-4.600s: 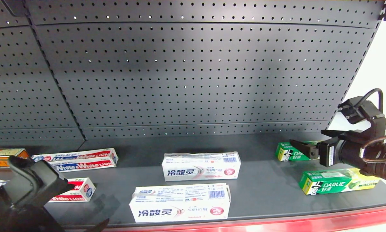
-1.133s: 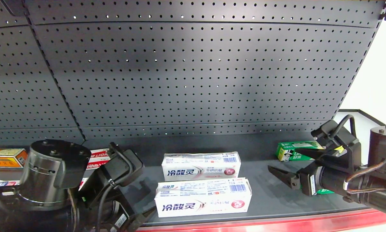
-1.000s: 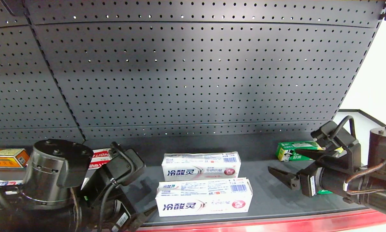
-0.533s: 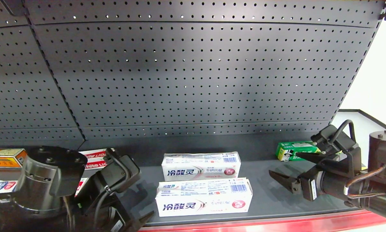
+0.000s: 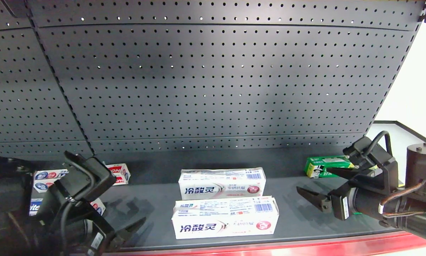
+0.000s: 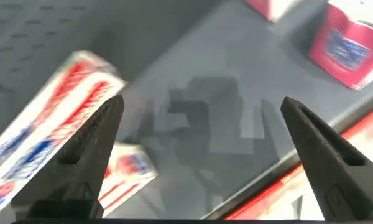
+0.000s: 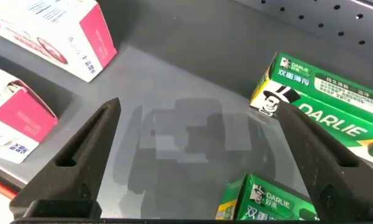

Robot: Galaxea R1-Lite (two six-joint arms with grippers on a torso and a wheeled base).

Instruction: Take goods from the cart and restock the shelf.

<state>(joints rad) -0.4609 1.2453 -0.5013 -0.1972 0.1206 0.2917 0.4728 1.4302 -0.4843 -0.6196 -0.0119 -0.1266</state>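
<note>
Two white toothpaste boxes lie mid-shelf, one at the back (image 5: pixel 221 183) and one in front (image 5: pixel 225 217), close together. My left gripper (image 6: pixel 202 102) is open and holds nothing, low at the shelf's front left, with red-and-white boxes (image 6: pixel 56 106) beyond it. One left fingertip (image 5: pixel 141 222) points toward the front white box from a short way off. My right gripper (image 5: pixel 313 179) is open and holds nothing above bare shelf (image 5: pixel 291 209), right of the white boxes. A green box (image 5: pixel 326 166) lies behind it, and a second green box (image 7: pixel 267 202) sits under the right wrist.
The dark perforated back panel (image 5: pixel 213 89) rises behind the shelf. A red strip (image 5: pixel 305 242) marks the shelf's front edge. Red-and-white boxes (image 5: pixel 117 173) lie at the back left, partly hidden by my left arm. Bare shelf (image 5: pixel 152 192) lies between them and the white boxes.
The front white box shifted right and back beside the rear one earlier. Over the last second my left arm drew back to the left, away from it. My right gripper moved down and to the left earlier.
</note>
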